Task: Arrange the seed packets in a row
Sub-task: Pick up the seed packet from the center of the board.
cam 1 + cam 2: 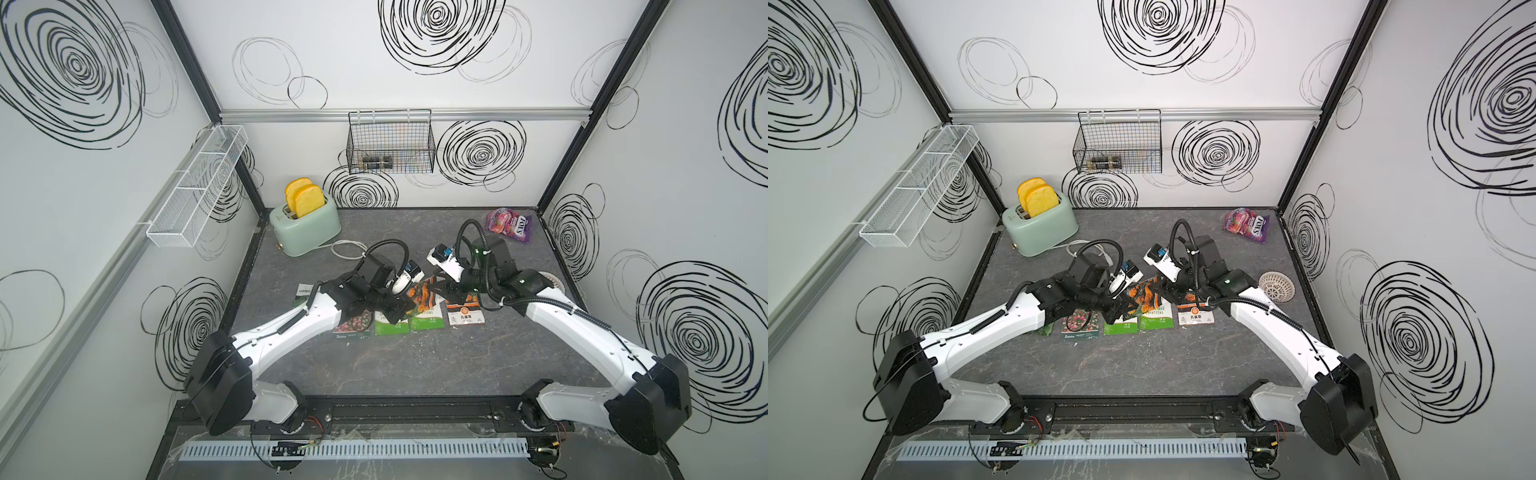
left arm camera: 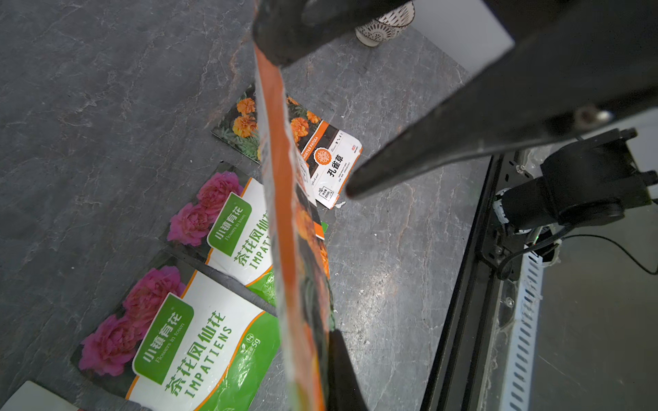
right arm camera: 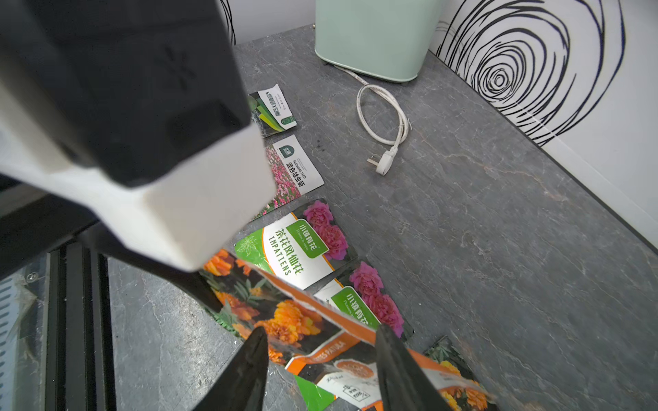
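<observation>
Five seed packets lie in a row on the dark table: a dark green one [image 1: 304, 292], a pink flower-field one [image 1: 351, 326], two IMPATIENS packets [image 1: 390, 324] [image 1: 426, 320] and an orange marigold one [image 1: 465, 313]. A second marigold packet [image 1: 422, 293] hangs above the row, seen edge-on in the left wrist view [image 2: 285, 213]. My left gripper [image 1: 399, 309] is shut on its near end. My right gripper [image 3: 322, 332] is open and straddles the packet's other end [image 3: 295, 320], one finger on each side. Its fingers [image 2: 356, 188] stand apart in the left wrist view.
A mint toaster [image 1: 305, 226] with toast stands at the back left, its white cord [image 1: 347, 249] behind my left arm. The FOX'S candy bag [image 1: 509, 224] lies at the back right. A patterned bowl [image 1: 1276, 284] sits beside my right arm. A wire basket [image 1: 390, 143] hangs on the back wall.
</observation>
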Motion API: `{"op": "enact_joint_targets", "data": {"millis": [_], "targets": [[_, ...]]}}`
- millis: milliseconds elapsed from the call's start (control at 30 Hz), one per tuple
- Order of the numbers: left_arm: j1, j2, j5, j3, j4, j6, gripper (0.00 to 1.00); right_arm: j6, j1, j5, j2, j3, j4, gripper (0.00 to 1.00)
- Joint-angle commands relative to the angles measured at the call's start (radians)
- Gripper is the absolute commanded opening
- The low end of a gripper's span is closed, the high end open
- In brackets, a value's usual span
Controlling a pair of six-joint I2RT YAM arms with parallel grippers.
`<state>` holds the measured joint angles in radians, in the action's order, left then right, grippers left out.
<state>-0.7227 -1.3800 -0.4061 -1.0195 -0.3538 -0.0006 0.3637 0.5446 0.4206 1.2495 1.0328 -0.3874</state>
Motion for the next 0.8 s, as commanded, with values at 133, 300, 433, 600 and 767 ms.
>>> {"op": "enact_joint_targets", "data": {"millis": [133, 300, 433, 600, 767], "targets": [[-0.013, 0.004, -0.021, -0.019, 0.009, 0.035, 0.00, 0.045, 0.009, -0.068, -0.008, 0.008, 0.047, 0.51], [-0.013, 0.012, -0.019, -0.008, 0.007, 0.035, 0.00, 0.035, -0.001, -0.062, -0.051, 0.007, 0.069, 0.53], [-0.014, 0.019, -0.004, -0.010, 0.004, 0.044, 0.00, 0.040, -0.018, -0.006, -0.048, 0.011, 0.044, 0.53], [-0.012, 0.022, 0.006, -0.026, -0.004, 0.059, 0.00, 0.035, -0.024, 0.096, -0.044, 0.008, 0.013, 0.53], [-0.011, 0.021, 0.016, -0.036, -0.005, 0.071, 0.00, 0.040, -0.025, 0.134, -0.048, -0.010, -0.011, 0.50]]}}
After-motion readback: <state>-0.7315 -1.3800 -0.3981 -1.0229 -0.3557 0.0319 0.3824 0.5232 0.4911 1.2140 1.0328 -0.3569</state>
